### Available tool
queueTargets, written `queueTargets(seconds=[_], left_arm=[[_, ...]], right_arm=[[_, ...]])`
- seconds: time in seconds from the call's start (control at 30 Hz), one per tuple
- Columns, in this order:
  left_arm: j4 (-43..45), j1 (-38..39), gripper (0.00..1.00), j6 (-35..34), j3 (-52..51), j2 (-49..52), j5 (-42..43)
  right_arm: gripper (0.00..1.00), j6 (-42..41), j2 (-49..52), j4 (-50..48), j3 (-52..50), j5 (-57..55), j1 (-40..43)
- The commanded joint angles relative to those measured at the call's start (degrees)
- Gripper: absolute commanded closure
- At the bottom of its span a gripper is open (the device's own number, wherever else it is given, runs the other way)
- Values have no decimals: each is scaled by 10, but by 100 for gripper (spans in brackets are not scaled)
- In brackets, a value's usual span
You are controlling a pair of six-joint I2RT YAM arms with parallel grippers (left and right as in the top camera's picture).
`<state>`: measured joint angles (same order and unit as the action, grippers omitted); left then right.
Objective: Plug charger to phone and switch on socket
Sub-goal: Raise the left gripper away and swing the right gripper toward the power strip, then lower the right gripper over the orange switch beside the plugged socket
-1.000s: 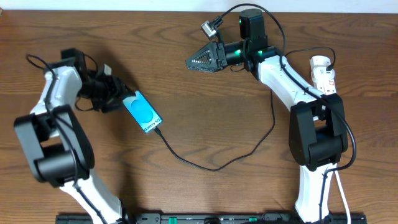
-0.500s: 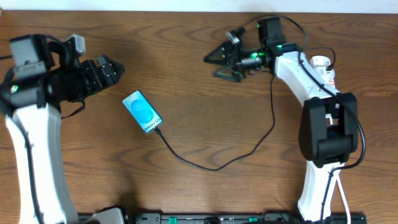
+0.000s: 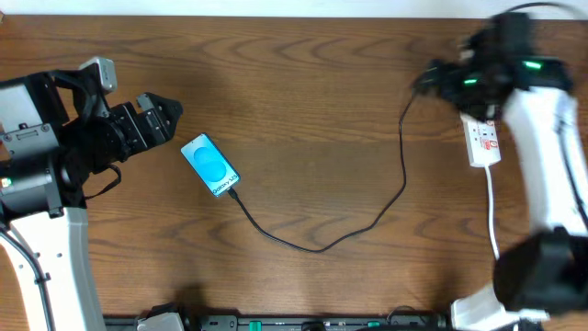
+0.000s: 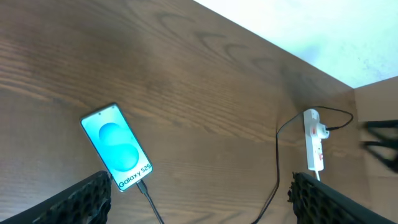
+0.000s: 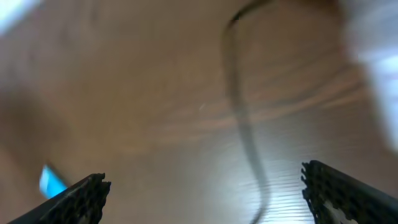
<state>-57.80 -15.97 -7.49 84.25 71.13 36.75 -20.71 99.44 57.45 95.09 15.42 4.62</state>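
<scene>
Phone (image 3: 210, 165) left-centre on table (image 3: 312, 101); charger (image 3: 322, 246) tip looks seated in its near end and runs right to socket (image 3: 484, 144). Left hand (image 3: 168, 118) and right hand (image 5: 204, 175) gape wide, empty. Switching on seems not yet done

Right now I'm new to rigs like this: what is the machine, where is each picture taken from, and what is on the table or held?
Two robot arms work at a table. The overhead view looks straight down on the left arm and the blurred right arm. The other two views come from a camera on each wrist; the dark ridged shapes in their bottom corners are that arm's own jaws, wide apart, holding nothing. On the table lie a phone with a blue screen and a thin black charger cable running from it toward a white power strip.
</scene>
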Motion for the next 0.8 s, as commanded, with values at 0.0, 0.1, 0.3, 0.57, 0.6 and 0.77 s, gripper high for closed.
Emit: queueTargets(seconds=[0.0, 0.1, 0.3, 0.57, 0.6, 0.77], left_arm=[[-5, 0, 9, -2, 7, 13, -3], [-4, 0, 9, -2, 7, 20, -3], [2, 0, 9, -2, 7, 26, -3], [7, 0, 8, -3, 7, 27, -3], [6, 0, 8, -3, 7, 27, -3], [6, 0, 8, -3, 7, 27, -3]], right_arm=[[1, 11, -34, -14, 5, -45, 81], [1, 33, -30, -31, 5, 0, 140], [9, 107, 2, -63, 9, 142, 224], [1, 209, 125, -14, 101, 177, 239], [1, 217, 142, -5, 114, 177, 238], [1, 240, 193, 28, 141, 148, 229]])
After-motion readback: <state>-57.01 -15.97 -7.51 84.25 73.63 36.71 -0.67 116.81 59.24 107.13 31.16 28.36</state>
